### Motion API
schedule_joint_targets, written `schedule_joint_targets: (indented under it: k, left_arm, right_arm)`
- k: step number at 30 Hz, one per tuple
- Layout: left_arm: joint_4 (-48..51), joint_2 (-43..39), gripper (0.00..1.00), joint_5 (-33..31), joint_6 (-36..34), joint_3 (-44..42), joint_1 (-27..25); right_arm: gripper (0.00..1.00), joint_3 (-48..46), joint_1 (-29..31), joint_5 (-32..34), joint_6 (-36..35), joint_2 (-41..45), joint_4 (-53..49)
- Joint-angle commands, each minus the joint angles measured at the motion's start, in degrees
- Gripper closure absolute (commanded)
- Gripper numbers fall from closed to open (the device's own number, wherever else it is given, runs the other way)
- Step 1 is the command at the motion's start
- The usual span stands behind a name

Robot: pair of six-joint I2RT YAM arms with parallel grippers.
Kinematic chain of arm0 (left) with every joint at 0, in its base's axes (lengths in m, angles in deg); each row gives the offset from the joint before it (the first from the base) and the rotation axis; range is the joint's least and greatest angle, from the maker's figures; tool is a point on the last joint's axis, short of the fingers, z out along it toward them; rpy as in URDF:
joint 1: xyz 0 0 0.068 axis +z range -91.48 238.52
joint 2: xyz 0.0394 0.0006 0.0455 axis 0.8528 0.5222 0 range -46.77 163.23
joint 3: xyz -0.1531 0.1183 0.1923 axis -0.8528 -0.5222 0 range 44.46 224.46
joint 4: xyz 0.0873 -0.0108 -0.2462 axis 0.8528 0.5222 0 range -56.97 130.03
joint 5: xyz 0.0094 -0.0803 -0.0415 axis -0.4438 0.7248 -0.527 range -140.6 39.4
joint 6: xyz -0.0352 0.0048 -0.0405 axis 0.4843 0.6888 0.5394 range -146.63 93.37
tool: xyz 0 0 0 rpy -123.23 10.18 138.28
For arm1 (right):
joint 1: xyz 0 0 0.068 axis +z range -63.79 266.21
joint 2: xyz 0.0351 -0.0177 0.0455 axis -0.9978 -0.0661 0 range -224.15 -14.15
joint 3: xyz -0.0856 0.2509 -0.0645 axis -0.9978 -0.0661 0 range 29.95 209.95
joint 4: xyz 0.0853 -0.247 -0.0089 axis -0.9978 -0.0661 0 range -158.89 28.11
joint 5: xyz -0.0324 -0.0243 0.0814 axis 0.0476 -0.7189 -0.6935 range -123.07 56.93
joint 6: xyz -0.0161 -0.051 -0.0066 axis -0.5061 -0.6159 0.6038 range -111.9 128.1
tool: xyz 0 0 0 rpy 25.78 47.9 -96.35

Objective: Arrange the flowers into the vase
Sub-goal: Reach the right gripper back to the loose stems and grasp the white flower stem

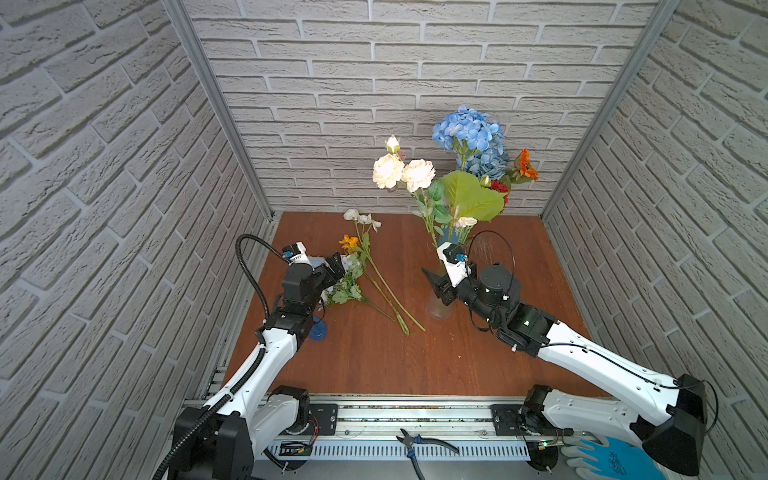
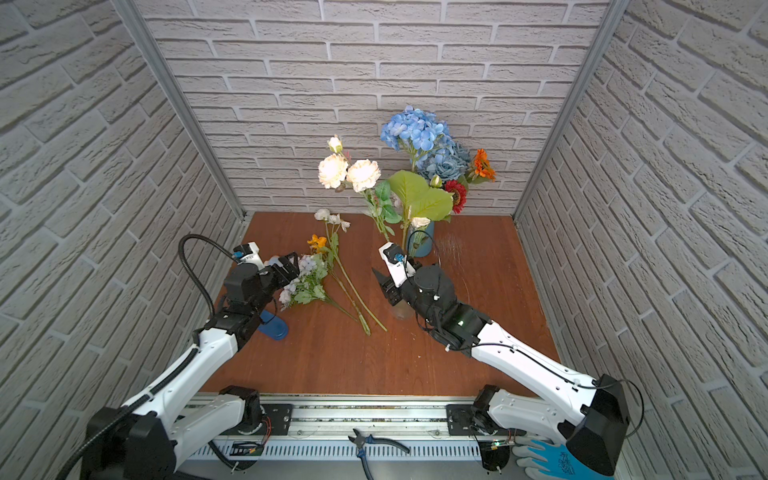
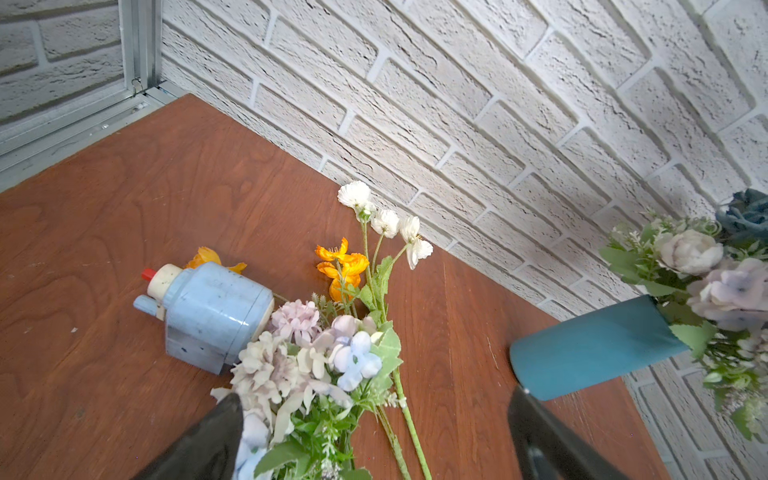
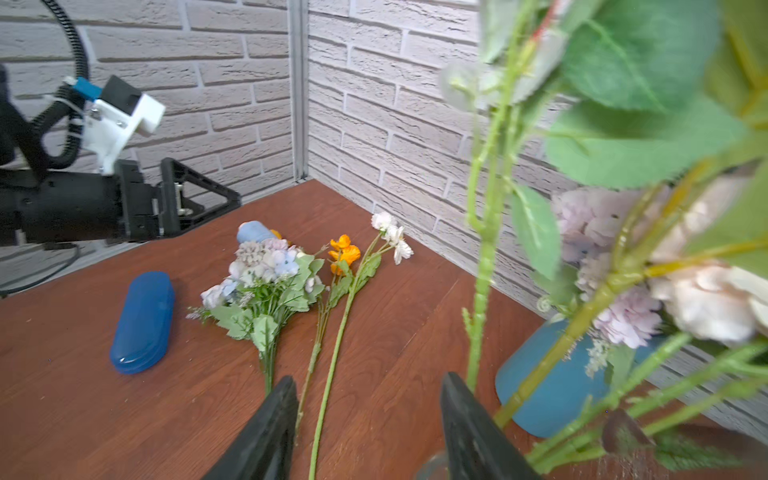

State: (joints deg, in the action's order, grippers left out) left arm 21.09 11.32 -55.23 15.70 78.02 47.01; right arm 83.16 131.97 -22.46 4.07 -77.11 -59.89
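Cream-white roses [image 1: 403, 172] up in glass vase [image 1: 438, 311] right of table [image 1: 415, 365] centre, right gripper [image 4: 370, 380] half-open beside stem [image 4: 482, 291], nothing held, looks like release; left gripper [image 3: 374, 395] fully spread over lilac bunch [image 3: 316, 357] flat near left edge, ready to grab.

Pale grey brick-patterned walls [image 1: 415, 75] close me in on three sides, joined at the back corners by slim metal posts [image 1: 218, 104]. Below me lies a reddish-brown wooden tabletop [image 1: 374, 365], evenly lit, faintly scratched near the back wall, with a silver metal rail [image 1: 415, 415] running along its near edge.
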Motion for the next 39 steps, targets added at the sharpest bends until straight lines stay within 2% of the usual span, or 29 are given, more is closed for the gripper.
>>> schedule_joint_targets:
  k: [1, 8, 16, 22, 32, 39]
  left_arm:
    - [-2.4, 0.3, 0.02, 1.3, 0.9, -1.2, 0.4]
    - [-4.0, 0.3, 0.02, 3.5, 1.1, -3.0, 0.4]
    - [1.0, -2.0, 0.02, 2.5, -3.8, -3.1, 0.9]
    - [0.8, -2.9, 0.02, 2.1, -4.3, -5.1, 1.2]
    - [-1.7, -1.9, 0.02, 4.2, -5.3, -5.6, 1.3]
    - [-2.3, -1.5, 0.02, 4.8, -5.3, -5.4, 1.7]
  right_arm:
    - [0.49, 3.7, 3.0, -2.7, 0.6, -3.8, -6.0]
    - [0.52, 12.9, 3.5, -6.0, 6.8, -21.1, -4.9]
    - [0.51, 26.7, 3.2, 4.1, 10.2, -41.7, -4.6]
    - [0.51, 34.8, 1.2, 4.0, 12.9, -54.1, -5.2]
    - [0.52, 51.5, -3.1, 3.9, 15.7, -69.0, -17.2]
    - [0.55, 62.3, -5.7, 0.5, 16.3, -76.1, -27.6]
